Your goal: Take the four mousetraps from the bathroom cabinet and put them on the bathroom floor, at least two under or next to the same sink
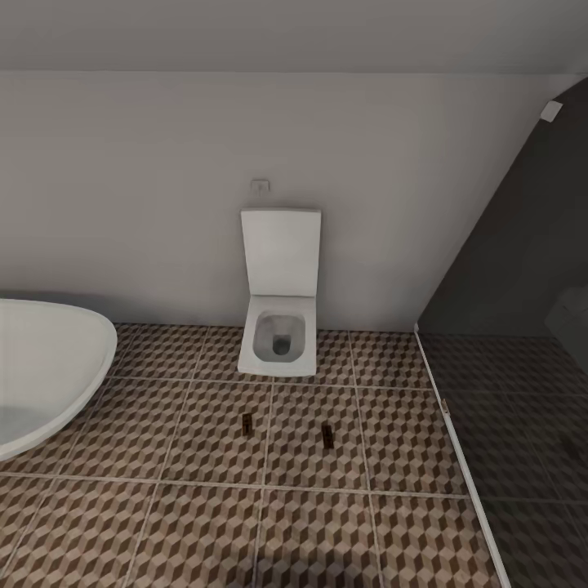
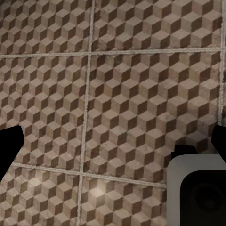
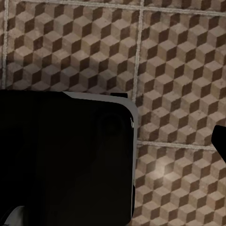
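Left tool (image 2: 113,141) first: in its wrist view dark fingertips (image 2: 9,143) show at the two edges of the picture, spread wide, with patterned tile between them and the robot's grey-rimmed dark body in the lower right corner. Right tool now, and its wrist view is mostly a big dark rounded body (image 3: 66,160) of the robot; one dark fingertip (image 3: 220,141) pokes in at the edge, so how far that tool is open, I cannot tell, and nothing shows in its hold. Up to the head view: two mousetraps (image 1: 247,422) lie flat on the bathroom floor (image 1: 204,523), the second mousetrap (image 1: 327,435) well apart from the first, each on its own cube-pattern tile. Both sit in front of the white toilet (image 1: 279,335), lid up against the wall. A white tub (image 1: 49,367) curves in at the left, and a dark glass panel (image 1: 523,327) stands at the right.
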Controlling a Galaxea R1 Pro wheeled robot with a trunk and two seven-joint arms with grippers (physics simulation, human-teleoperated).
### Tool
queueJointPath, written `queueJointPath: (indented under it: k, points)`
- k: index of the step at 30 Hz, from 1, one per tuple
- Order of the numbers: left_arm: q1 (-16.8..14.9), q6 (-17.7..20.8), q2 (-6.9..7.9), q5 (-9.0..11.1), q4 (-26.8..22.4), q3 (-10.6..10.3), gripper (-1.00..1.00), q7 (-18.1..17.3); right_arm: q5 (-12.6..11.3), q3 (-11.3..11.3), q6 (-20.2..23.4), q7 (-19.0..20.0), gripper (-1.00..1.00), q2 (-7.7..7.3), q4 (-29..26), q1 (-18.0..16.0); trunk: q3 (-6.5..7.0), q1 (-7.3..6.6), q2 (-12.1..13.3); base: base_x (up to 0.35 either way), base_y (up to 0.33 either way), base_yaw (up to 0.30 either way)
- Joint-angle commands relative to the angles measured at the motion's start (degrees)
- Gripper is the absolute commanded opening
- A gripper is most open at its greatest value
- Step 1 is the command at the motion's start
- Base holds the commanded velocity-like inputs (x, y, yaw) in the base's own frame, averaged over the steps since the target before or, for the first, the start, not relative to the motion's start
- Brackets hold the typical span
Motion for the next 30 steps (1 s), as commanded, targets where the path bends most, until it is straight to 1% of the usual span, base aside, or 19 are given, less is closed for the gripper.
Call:
queueJointPath:
  k: [1, 30]
  points:
    - [-0.1, -0.3, -0.03, 0.2, 0.2, -0.5, 1.00, 0.2, -0.2, 0.1, -0.2, 0.2, 1.00, -0.02, 0.1, 0.0, -0.08, 0.03, -0.1, 0.000, 0.000, 0.000]
    - [-0.1, -0.3, -0.04, 0.2, 0.2, -0.5, 1.00, 0.2, -0.2, 0.2, -0.2, 0.2, 1.00, -0.02, 0.1, 0.0, -0.08, 0.03, -0.1, 0.000, 0.000, 0.000]
